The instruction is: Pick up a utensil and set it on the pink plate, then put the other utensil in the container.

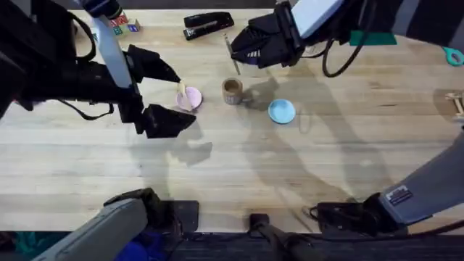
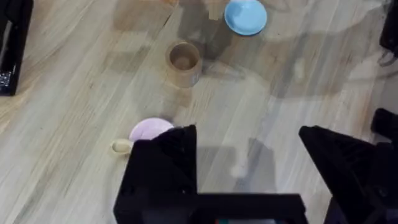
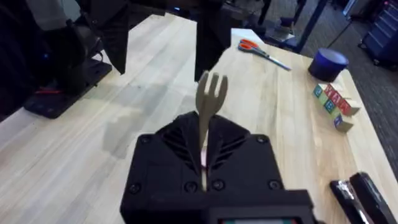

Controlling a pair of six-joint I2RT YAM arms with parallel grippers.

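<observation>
The fork (image 3: 210,102) stands clamped by its handle between the closed fingers of the right gripper (image 3: 204,163), prongs up in the right wrist view. In the overhead view that gripper (image 1: 239,56) hangs in the upper middle of the frame, just above and right of the tan cup (image 1: 232,90), which sits upright at centre.

The spoon (image 1: 183,95) already lies across the pink plate (image 1: 191,97), just left of the cup, its bowl poking past the plate's edge in the left wrist view (image 2: 121,146). The left gripper (image 1: 165,93) straddles that spot with its fingers spread wide and empty.

The step in hand, as I judge it, is dropping the fork into the cup. To do it well, centre the fork over the rim, tip it toward vertical, lower it inside the mouth before releasing, and avoid nudging the light cup toward the blue plate (image 1: 281,111) at its right.
</observation>
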